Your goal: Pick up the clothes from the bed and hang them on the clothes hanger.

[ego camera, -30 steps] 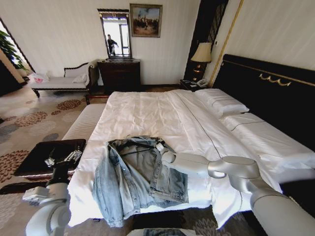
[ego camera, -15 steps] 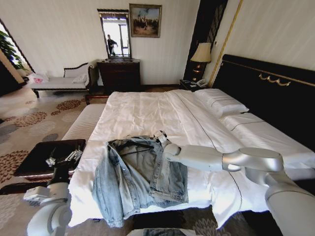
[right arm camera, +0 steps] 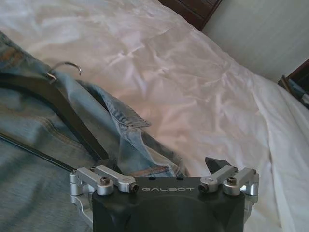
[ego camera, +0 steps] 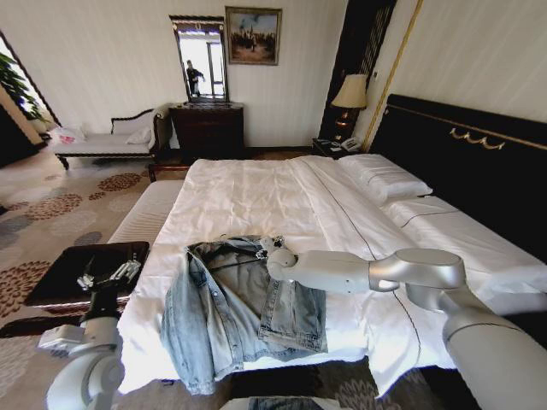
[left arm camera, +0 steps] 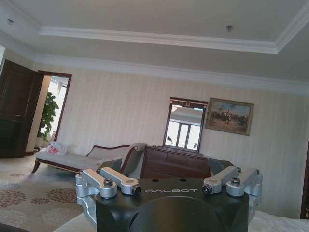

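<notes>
Head view: denim jacket (ego camera: 242,303) spread open on near edge of white-sheeted bed (ego camera: 256,201), hem hanging over the foot. Black clothes hanger (ego camera: 229,259) lying inside the collar area. Right gripper (ego camera: 272,247) reaching in from the right, down at the collar end of the jacket. Left gripper (ego camera: 109,275) raised beside the bed's left edge, above a dark bench (ego camera: 60,273), well apart from the jacket.

Left wrist view: left gripper (left arm camera: 171,188) fingers spread wide, nothing between them.

Right wrist view: right gripper (right arm camera: 165,184) fingers apart, gripping nothing; hanger arm (right arm camera: 67,113) and collar (right arm camera: 126,116) just ahead of left finger (right arm camera: 113,179), silver hook (right arm camera: 64,69) farther off.
</notes>
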Motion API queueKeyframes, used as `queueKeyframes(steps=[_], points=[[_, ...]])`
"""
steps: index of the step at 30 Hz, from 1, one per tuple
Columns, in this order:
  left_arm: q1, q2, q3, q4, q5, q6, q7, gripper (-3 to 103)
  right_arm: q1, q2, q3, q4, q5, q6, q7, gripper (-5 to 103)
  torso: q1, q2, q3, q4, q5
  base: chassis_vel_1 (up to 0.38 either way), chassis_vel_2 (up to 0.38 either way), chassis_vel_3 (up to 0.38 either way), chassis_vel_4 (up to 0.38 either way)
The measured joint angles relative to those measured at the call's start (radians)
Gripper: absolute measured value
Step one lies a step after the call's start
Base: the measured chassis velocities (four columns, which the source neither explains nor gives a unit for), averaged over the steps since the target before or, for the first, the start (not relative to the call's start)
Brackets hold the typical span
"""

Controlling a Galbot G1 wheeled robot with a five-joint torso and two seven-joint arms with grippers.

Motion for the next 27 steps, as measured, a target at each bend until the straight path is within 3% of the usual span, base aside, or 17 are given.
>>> queueKeyframes(steps=[4, 21, 25, 27], points=[[-0.002, -0.002, 0.001, 0.001, -0.001, 0.0, 0.0, 100, -0.021, 0.039, -0.013, -0.083, -0.044, -0.008, 0.004, 100, 0.0, 0.0, 0.0, -0.0001, -0.0001, 0.0, 0.0, 0.0, 0.0], [0.002, -0.003, 0.001, -0.002, -0.006, -0.004, 0.001, 100, -0.086, 0.125, 0.018, -0.27, -0.042, -0.027, 0.026, 103, 0.0, 0.0, 0.0, 0.0, -0.0001, 0.0, 0.0, 0.0, 0.0], [0.005, 0.0, -0.003, -0.003, -0.009, -0.006, 0.001, 100, -0.097, 0.136, 0.035, -0.295, -0.022, -0.031, 0.039, 94, 0.0, 0.0, 0.0, 0.0, -0.0001, 0.0, 0.0, 0.0, 0.0], [0.005, 0.0, -0.003, -0.003, -0.009, -0.006, 0.001, 100, -0.1, 0.14, 0.038, -0.308, -0.021, -0.035, 0.041, 84, 0.0, 0.0, 0.0, 0.0, -0.0001, 0.0, 0.0, 0.0, 0.0]])
